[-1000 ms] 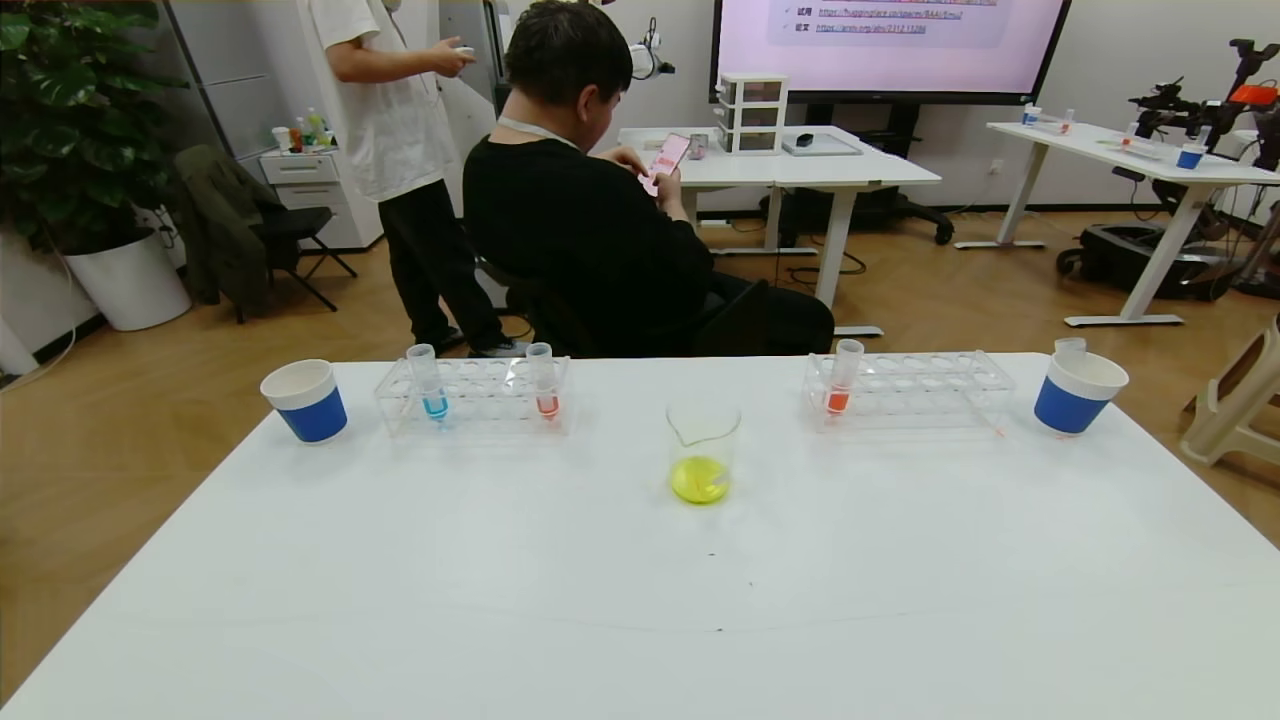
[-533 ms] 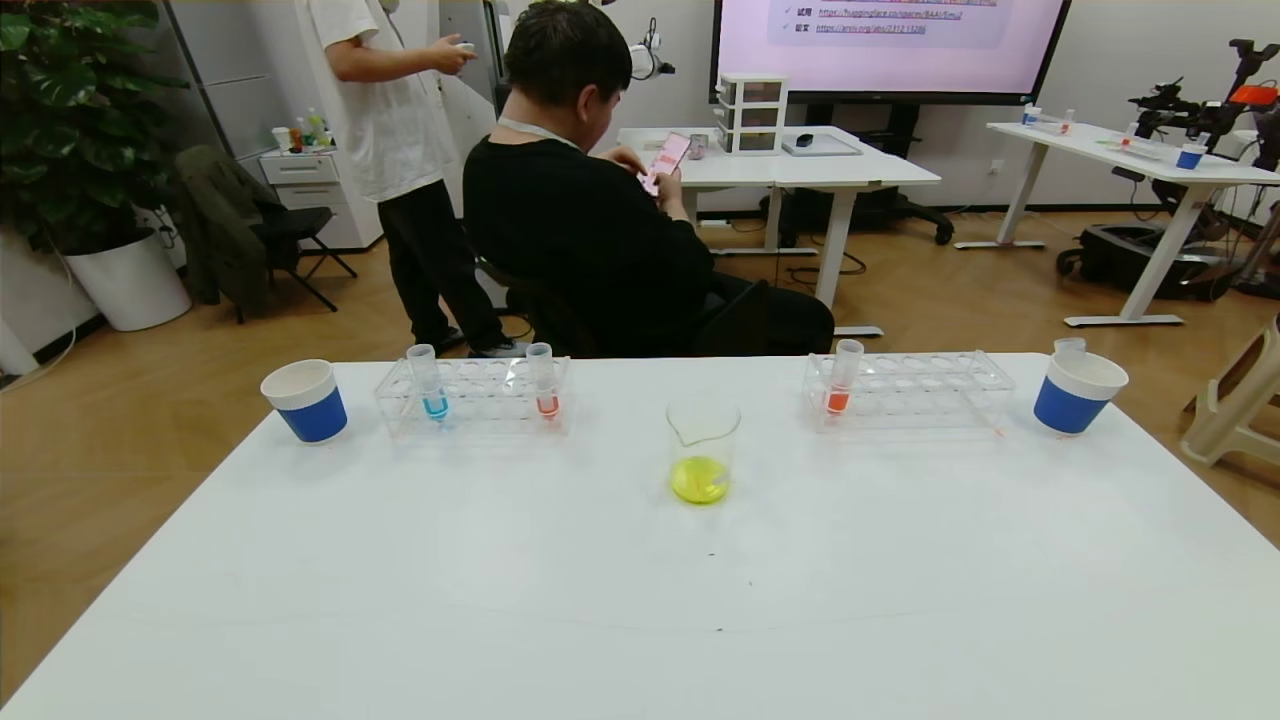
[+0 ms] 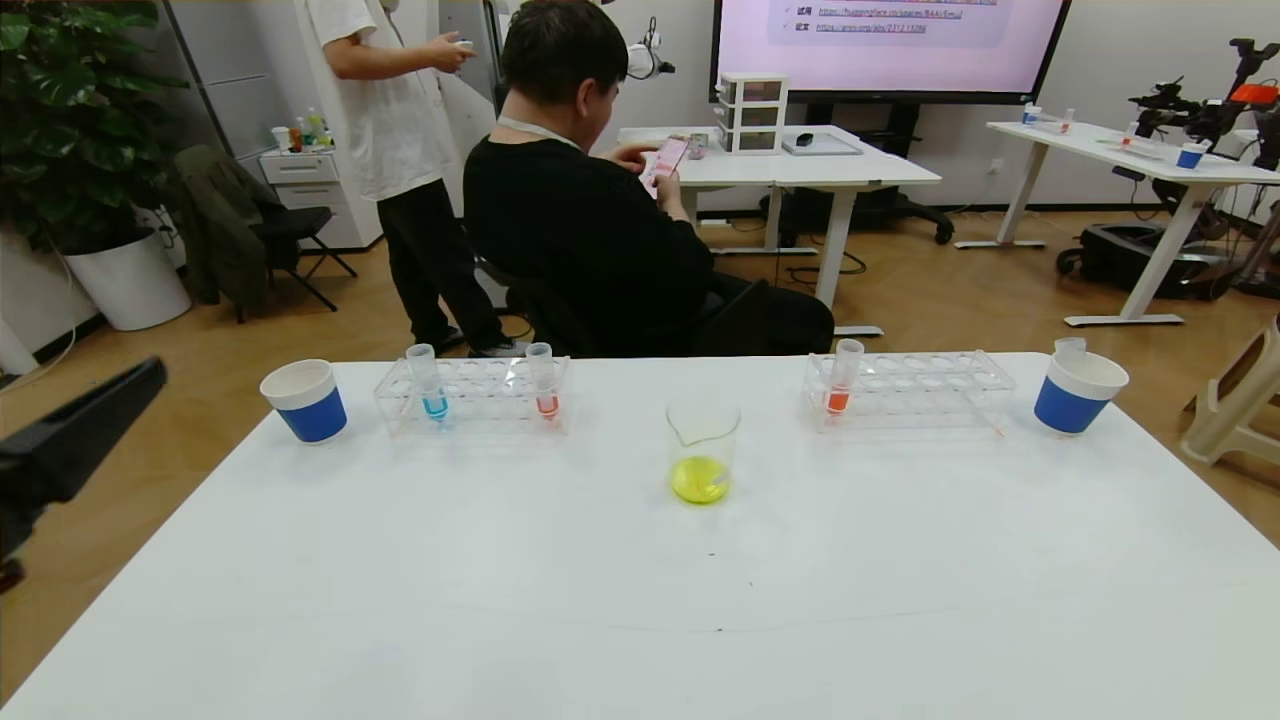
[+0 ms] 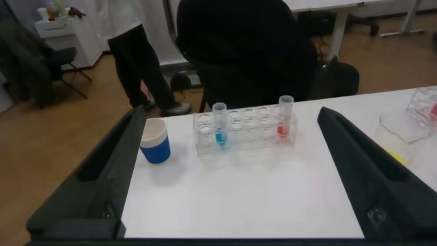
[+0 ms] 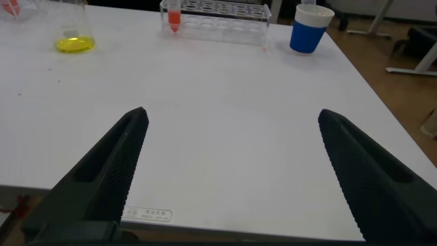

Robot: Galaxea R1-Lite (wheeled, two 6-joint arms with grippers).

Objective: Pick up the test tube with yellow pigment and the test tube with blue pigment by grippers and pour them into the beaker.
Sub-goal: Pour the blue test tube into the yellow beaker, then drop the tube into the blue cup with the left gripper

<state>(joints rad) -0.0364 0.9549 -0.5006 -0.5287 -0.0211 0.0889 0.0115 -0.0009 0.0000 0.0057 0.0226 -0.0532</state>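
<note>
The test tube with blue pigment (image 3: 434,386) stands upright in the left clear rack (image 3: 480,400); it also shows in the left wrist view (image 4: 220,126). The beaker (image 3: 703,450) stands at the table's middle with yellow liquid in its bottom, and shows in the right wrist view (image 5: 74,33). No tube with yellow liquid is in view. My left gripper (image 4: 232,111) is open and empty, off the table's left edge and well short of the rack; one finger (image 3: 90,425) shows in the head view. My right gripper (image 5: 232,115) is open and empty over the table's near right part.
A red-liquid tube (image 3: 546,386) stands in the left rack, an orange-liquid tube (image 3: 840,382) in the right rack (image 3: 930,392). A blue-and-white cup (image 3: 306,400) stands at the far left, another (image 3: 1078,392) at the far right with an empty clear tube (image 3: 1069,347) in it. A seated person is beyond the table.
My left gripper's finger has come into the head view at the left edge. The tubes, racks, cups and beaker have not moved.
</note>
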